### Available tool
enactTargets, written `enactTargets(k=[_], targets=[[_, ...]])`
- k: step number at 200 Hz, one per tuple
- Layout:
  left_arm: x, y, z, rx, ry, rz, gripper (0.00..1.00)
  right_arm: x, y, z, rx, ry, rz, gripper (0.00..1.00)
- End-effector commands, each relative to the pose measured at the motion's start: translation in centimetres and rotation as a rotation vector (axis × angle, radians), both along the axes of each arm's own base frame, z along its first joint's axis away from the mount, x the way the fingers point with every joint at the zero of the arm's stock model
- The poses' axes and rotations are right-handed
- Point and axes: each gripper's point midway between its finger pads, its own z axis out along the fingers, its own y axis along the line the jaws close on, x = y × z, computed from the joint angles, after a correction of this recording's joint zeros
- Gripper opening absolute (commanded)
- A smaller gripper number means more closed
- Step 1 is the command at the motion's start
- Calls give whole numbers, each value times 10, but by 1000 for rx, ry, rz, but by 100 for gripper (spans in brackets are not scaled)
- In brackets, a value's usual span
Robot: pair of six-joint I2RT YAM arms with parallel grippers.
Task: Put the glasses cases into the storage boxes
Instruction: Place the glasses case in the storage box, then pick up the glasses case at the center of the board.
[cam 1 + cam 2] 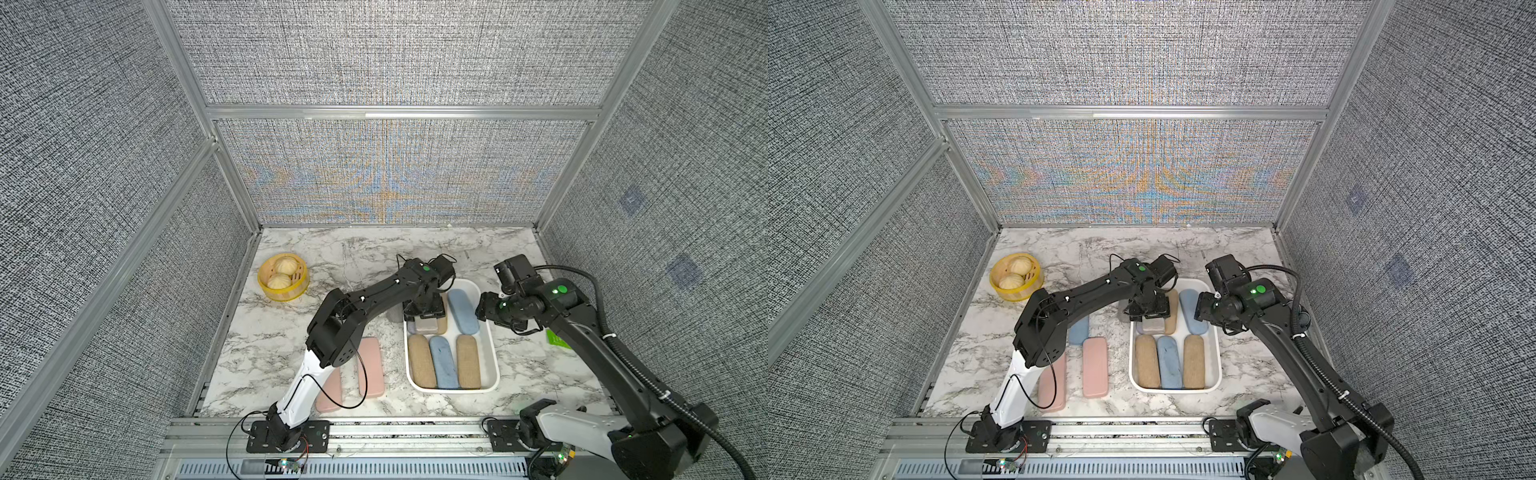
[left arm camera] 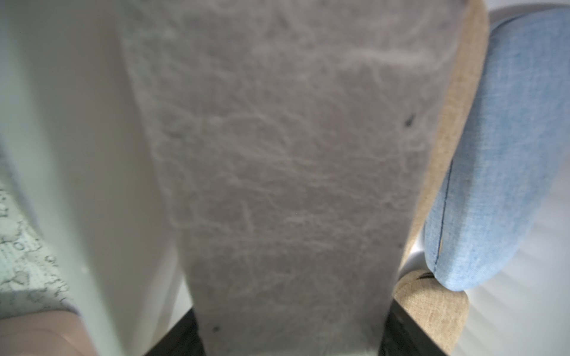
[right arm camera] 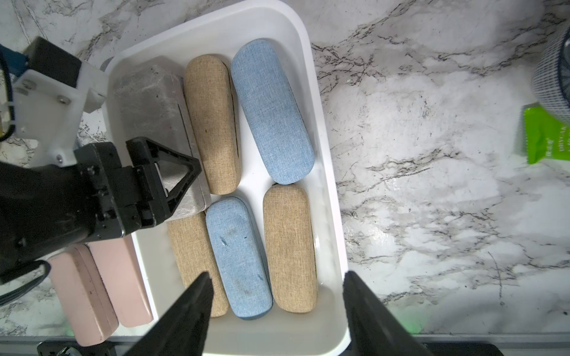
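The white storage box holds several glasses cases: tan, light blue and a flat grey case at its far left. My left gripper is down over that grey case, with a black finger at each long side, opening to let it go. My right gripper hangs open above the box's right side, nothing between its fingers. Two pink cases and a light blue case lie on the marble left of the box.
A yellow steamer basket with buns stands at the far left of the table. A green packet and a patterned bowl lie right of the box. Fabric walls close in three sides.
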Motion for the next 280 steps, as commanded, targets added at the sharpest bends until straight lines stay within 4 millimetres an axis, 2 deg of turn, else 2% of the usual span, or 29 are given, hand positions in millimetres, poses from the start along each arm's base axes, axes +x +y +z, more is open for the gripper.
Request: enactTargets(k=[1, 31, 48, 73, 98, 108, 111, 119, 151, 163, 169, 173, 175, 185, 195, 216, 245, 266, 280], targets=[[-1, 0, 0, 2, 5, -8, 92, -2, -2, 3, -11, -2, 8, 68], [-1, 0, 7, -9, 1, -8, 94, -1, -2, 9, -9, -10, 9, 69], [0, 0, 20, -19, -15, -11, 94, 1, 1, 17, 5, -23, 28, 69], [1, 4, 51, -45, -77, -27, 99, 3, 5, 30, 23, -44, 39, 69], [7, 24, 93, -33, -195, -34, 99, 8, 14, 40, 32, -64, 65, 69], [12, 37, 109, -3, -262, -37, 99, 11, 20, 43, 28, -70, 81, 69], [12, 43, 123, -5, -297, -33, 99, 12, 21, 44, 26, -72, 84, 69], [17, 58, 143, 24, -374, -25, 99, 14, 29, 46, 14, -77, 103, 69], [35, 141, 225, 192, -715, 140, 99, 24, 70, 52, -27, -97, 190, 69], [36, 164, 243, 181, -795, 185, 99, 28, 91, 53, -41, -108, 231, 69], [36, 175, 245, 157, -814, 212, 99, 29, 101, 52, -47, -111, 250, 69], [36, 184, 240, 146, -810, 228, 99, 30, 108, 52, -50, -113, 261, 69], [36, 187, 245, 123, -820, 244, 99, 31, 111, 52, -50, -114, 267, 69], [37, 208, 239, 51, -794, 311, 99, 35, 129, 51, -58, -123, 293, 69], [36, 228, 234, -3, -771, 360, 94, 39, 146, 50, -63, -131, 320, 70], [29, 262, 235, 25, -817, 376, 91, 49, 182, 43, -77, -129, 379, 70], [19, 285, 228, 159, -846, 293, 91, 67, 224, 22, -111, -102, 435, 70], [12, 295, 217, 167, -881, 306, 91, 85, 242, 2, -177, -69, 447, 73], [10, 300, 205, 130, -840, 336, 93, 95, 249, -10, -221, -51, 448, 74]])
